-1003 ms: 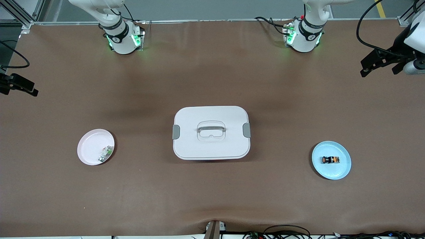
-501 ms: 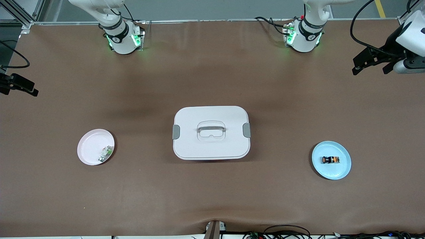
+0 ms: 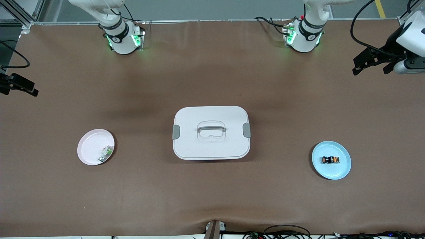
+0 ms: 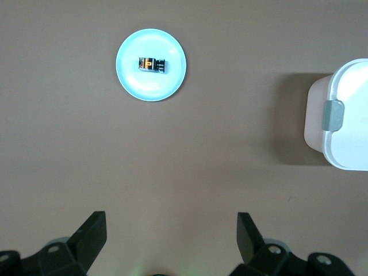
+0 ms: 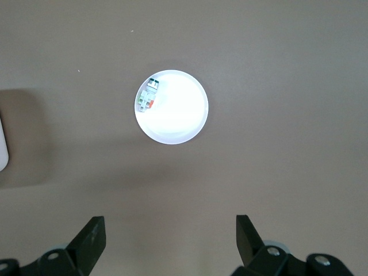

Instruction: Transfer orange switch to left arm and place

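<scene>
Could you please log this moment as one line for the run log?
orange switch: on blue plate | box: mid-table | left gripper: open, raised | right gripper: open, waiting

Even overhead light, soft shadows beside the box (image 3: pixel 211 132); the pink plate (image 5: pixel 171 107) glares white (right wrist view).

Two arms (image 3: pixel 116 30) stand at one brown table (image 3: pixel 212 199), each with one gripper: the left gripper (image 3: pixel 373 63) and the right gripper (image 3: pixel 20 87). One white box (image 3: pixel 211 132), two small plates, a pink plate (image 3: pixel 89 147) and a blue plate (image 3: pixel 332 171), one orange switch (image 3: pixel 330 160), one green-and-white component (image 3: pixel 105 153).
</scene>
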Controlling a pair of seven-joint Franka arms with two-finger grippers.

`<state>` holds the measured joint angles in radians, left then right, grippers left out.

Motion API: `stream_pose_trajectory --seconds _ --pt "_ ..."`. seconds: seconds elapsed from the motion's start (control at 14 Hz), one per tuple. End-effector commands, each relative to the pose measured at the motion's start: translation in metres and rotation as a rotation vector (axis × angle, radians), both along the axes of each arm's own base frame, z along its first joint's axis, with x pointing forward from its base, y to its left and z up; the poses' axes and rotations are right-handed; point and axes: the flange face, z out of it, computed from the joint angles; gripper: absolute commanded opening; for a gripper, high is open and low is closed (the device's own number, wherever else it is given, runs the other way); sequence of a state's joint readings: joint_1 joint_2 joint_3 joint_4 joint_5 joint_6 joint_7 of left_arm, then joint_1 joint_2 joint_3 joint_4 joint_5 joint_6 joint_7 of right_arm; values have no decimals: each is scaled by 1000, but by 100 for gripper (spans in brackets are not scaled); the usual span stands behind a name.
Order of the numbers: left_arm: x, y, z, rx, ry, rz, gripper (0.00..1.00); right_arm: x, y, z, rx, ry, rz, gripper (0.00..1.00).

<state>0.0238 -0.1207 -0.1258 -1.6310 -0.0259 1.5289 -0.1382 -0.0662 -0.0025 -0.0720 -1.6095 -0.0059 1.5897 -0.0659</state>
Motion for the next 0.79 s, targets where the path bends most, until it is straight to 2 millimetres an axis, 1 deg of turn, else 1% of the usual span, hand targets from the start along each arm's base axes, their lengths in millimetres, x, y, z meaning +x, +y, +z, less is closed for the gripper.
stream_pose_trajectory --seconds 0.0,0.29,0.57,0.72 --pt "0 2 0 20 9 -11 100 -3 2 4 -5 -2 -10 100" --pt "-1 5 -6 34 24 6 100 -3 2 5 -5 -5 -10 100" --pt "-3 3 -7 40 27 0 100 -2 2 4 -4 -5 -14 100" --pt "0 4 -7 53 20 -16 100 -2 1 5 -4 -8 -15 100"
